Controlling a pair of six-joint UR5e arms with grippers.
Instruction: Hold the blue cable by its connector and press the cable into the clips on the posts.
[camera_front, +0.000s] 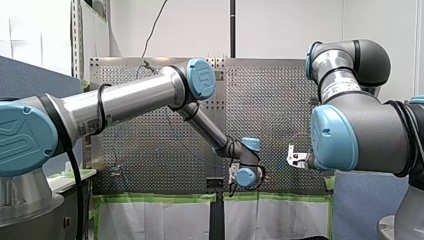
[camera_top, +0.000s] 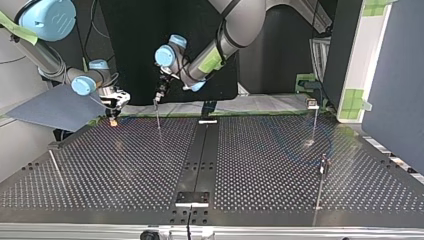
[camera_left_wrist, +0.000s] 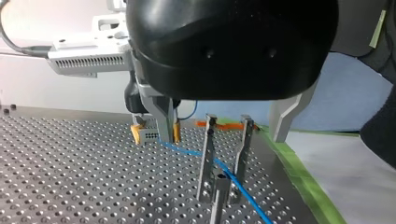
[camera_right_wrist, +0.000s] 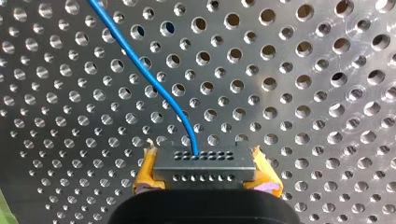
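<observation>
Closest to the right wrist camera is the grey connector (camera_right_wrist: 204, 161), clamped between the yellow pads (camera_right_wrist: 145, 176) of my right gripper (camera_right_wrist: 204, 174) and held low over the perforated table (camera_right_wrist: 308, 93). The blue cable (camera_right_wrist: 154, 86) leaves the connector's far face and curves away across the holes. From the left wrist, the cable runs from the held connector between the two thin upright prongs of a clip on a single post. Whether it sits in any clip cannot be told. My left gripper (camera_left_wrist: 223, 137) hangs above these with its metal fingers (camera_left_wrist: 163, 116) spread wide, holding nothing. In the top view the connector end lies at the table's far left. My left gripper is just to its right, over a slender post (camera_top: 158, 119), and two more posts stand well apart at the right.
</observation>
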